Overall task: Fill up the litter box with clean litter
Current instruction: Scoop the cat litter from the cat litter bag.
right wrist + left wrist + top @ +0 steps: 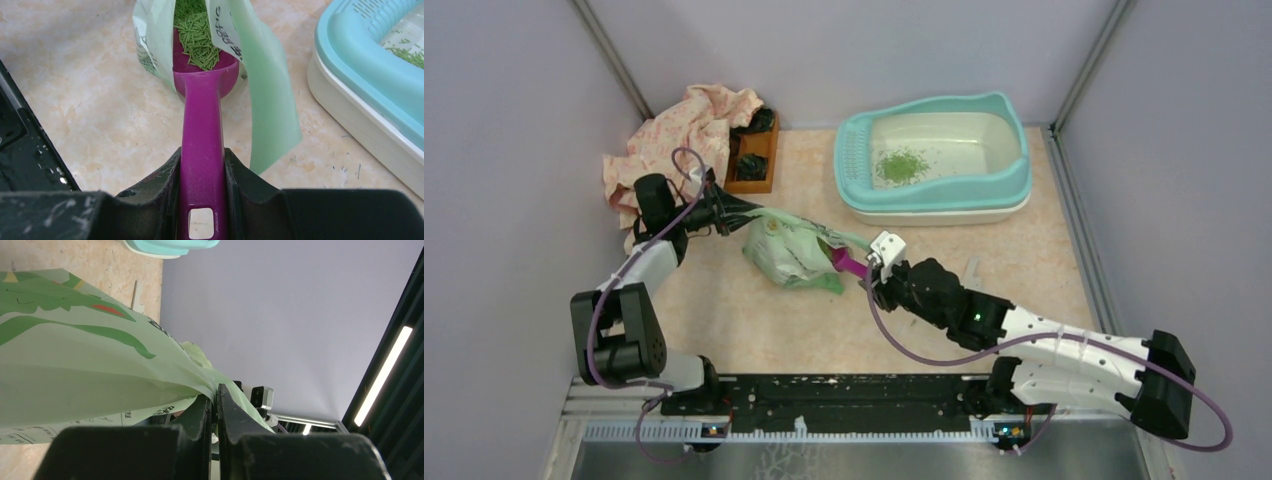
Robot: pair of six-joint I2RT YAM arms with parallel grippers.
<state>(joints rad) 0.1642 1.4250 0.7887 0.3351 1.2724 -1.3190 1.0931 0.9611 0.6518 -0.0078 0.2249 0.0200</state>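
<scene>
Left claw point(216, 390) pinches the litter bag point(789, 255) from 10 o'clock so the right claw point(202, 162), clamping the purple scoop point(201, 115), can load clean litter point(196, 35)

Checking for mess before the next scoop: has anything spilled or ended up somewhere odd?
A few stray specks lie on the table just outside the litter box, probably spilled. The litter itself sits in the scoop, bag and box. Nothing looks damaged.
</scene>
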